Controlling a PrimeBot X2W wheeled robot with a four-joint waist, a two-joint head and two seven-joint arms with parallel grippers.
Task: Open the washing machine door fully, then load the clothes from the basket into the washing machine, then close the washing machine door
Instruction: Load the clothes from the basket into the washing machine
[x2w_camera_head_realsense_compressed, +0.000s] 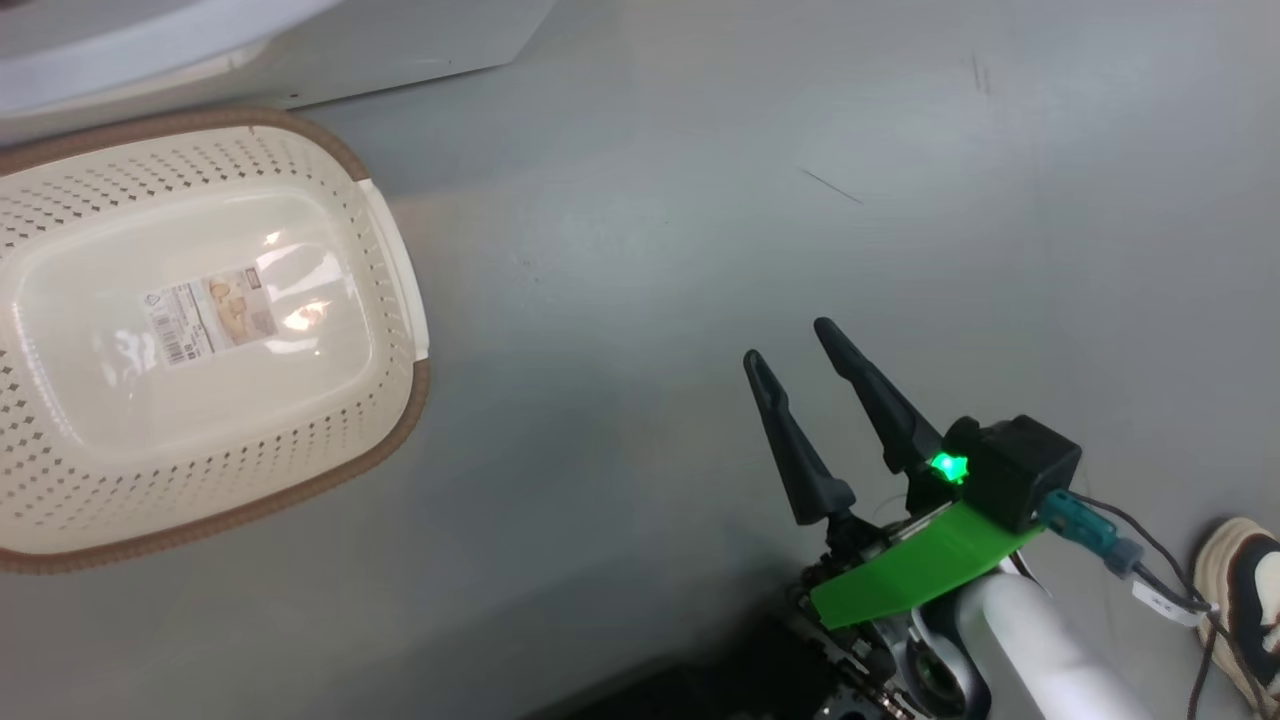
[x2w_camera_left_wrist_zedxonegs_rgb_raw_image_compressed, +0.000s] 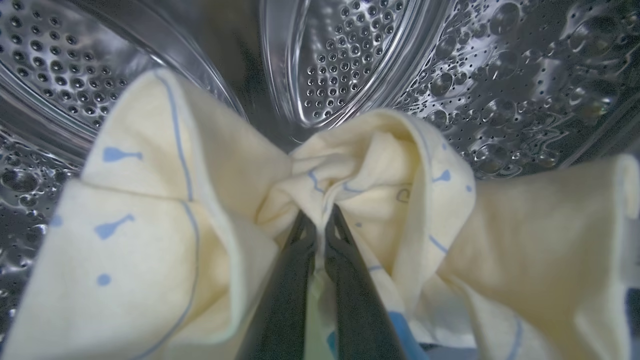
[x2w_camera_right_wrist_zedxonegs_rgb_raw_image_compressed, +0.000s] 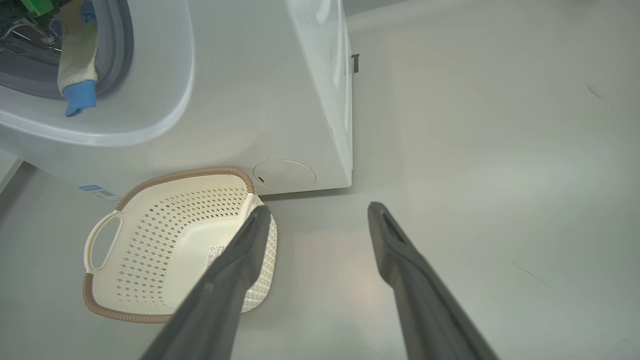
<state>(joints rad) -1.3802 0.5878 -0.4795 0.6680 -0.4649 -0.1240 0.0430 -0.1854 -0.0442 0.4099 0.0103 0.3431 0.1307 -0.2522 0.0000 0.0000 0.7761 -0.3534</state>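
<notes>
The left gripper (x2w_camera_left_wrist_zedxonegs_rgb_raw_image_compressed: 320, 220) is deep inside the steel drum (x2w_camera_left_wrist_zedxonegs_rgb_raw_image_compressed: 340, 60). Its two dark fingers are pressed almost together on a bunched fold of the clothes (x2w_camera_left_wrist_zedxonegs_rgb_raw_image_compressed: 165, 200), pale yellow cloth with thin blue lines and spots. The pinch sits at the middle of the bundle, so fabric drapes to both sides of the fingers in front of the perforated wall. I'd say it is held that way so the lot drops well inside once the fingers part.

In the right wrist view a pale strip (x2w_camera_right_wrist_zedxonegs_rgb_raw_image_compressed: 77, 55) with a blue end hangs over the grey gasket (x2w_camera_right_wrist_zedxonegs_rgb_raw_image_compressed: 120, 50) at the mouth of the washing machine (x2w_camera_right_wrist_zedxonegs_rgb_raw_image_compressed: 260, 100) (that bit could catch when the door shuts, by my reckoning).

The basket (x2w_camera_head_realsense_compressed: 400, 420) sits on the floor (x2w_camera_head_realsense_compressed: 800, 150) just beside the machine's front, with nothing in it but its label (x2w_camera_head_realsense_compressed: 212, 315); that spot keeps the carries short. The right gripper (x2w_camera_head_realsense_compressed: 790, 345) hangs over the floor, well apart from the basket, fingers spread wide and holding nothing, and seemingly parked clear of the other arm. A person's shoe (x2w_camera_head_realsense_compressed: 1240, 580) stands at the edge.

Loading looks nearly done: the release comes next, then the door.
</notes>
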